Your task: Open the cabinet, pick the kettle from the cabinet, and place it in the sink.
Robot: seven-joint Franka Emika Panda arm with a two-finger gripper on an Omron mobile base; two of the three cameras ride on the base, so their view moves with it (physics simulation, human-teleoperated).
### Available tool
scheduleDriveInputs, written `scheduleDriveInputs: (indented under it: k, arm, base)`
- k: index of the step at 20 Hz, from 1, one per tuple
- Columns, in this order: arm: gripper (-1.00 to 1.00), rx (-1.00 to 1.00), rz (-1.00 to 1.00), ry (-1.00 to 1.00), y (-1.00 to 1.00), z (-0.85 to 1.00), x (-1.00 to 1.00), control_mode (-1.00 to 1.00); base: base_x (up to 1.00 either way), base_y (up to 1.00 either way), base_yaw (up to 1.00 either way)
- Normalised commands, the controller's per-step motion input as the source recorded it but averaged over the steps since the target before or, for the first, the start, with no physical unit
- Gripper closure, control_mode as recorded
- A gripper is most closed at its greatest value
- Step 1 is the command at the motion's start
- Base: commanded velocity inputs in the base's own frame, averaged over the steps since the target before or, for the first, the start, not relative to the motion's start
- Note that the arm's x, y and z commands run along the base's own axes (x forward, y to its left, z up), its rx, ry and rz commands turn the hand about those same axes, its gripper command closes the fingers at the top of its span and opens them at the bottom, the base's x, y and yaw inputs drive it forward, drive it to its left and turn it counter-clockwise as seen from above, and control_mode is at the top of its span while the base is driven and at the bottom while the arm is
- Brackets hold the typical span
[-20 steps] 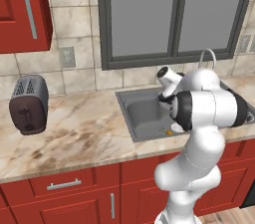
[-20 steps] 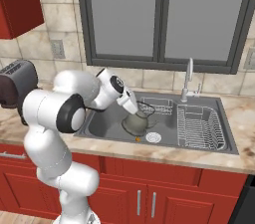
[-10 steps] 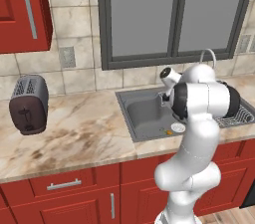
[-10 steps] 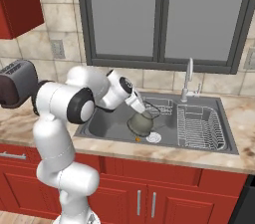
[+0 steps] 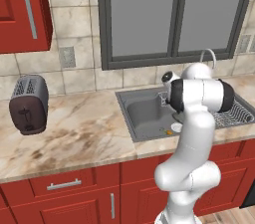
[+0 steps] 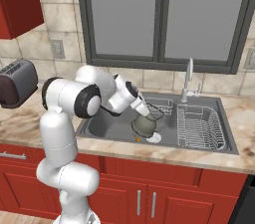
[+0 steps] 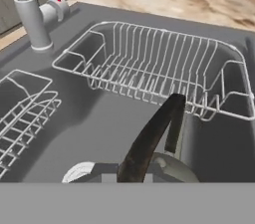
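In the hand view, nearest the camera, the kettle (image 7: 167, 166) hangs directly below the fingers at about 6 o'clock, its dark arched handle (image 7: 152, 136) rising toward 12 o'clock. The gripper's tips are hidden there, but the jaws are drawn in narrow, and the way the kettle hangs from the hand in the right base view suggests they are clamped on that handle. In that view the gripper (image 6: 143, 110) reaches down into the sink (image 6: 109, 127) and the kettle (image 6: 144, 125) sits just under it, tipped a little, low in the basin; whether it touches the floor cannot be told. The white drain (image 6: 154, 138) lies just at its 4 o'clock, with a small orange bit (image 6: 137, 138) at 7 o'clock. The move that remains, as I judge it, is further right across the sink and down, then release. Beyond the kettle, at 3 o'clock, is the wire dish rack (image 6: 200, 126), and behind it at 1 o'clock the chrome faucet (image 6: 187, 79). Far off at 9 o'clock the toaster (image 6: 17, 83) stands on the counter, and the red wall cabinet (image 5: 22, 9) hangs at 10 o'clock in the left base view.
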Motion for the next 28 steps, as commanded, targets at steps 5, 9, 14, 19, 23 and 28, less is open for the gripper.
scheduleDriveInputs:
  k: [5,9,14,19,23,28]
  arm:
    - [1.0,0.02,0.05,-0.09,-0.08,-0.22,0.3,-1.0]
    - [1.0,0.0,0.06,-0.09,-0.2,-0.2,0.23,-1.0]
    - [1.0,0.0,0.05,-0.07,-0.23,-0.25,0.17,-1.0]
    - [1.0,0.0,0.04,-0.04,-0.18,-0.26,0.21,-1.0]
    - [1.0,0.0,0.04,-0.02,-0.19,-0.24,0.24,-1.0]
    - [1.0,0.0,0.03,-0.01,-0.21,-0.24,0.22,-1.0]
  base:
    - [0.0,0.0,0.0]
    - [0.0,0.0,0.0]
    - [0.0,0.0,0.0]
    - [0.0,0.0,0.0]
    - [0.0,0.0,0.0]
    - [0.0,0.0,0.0]
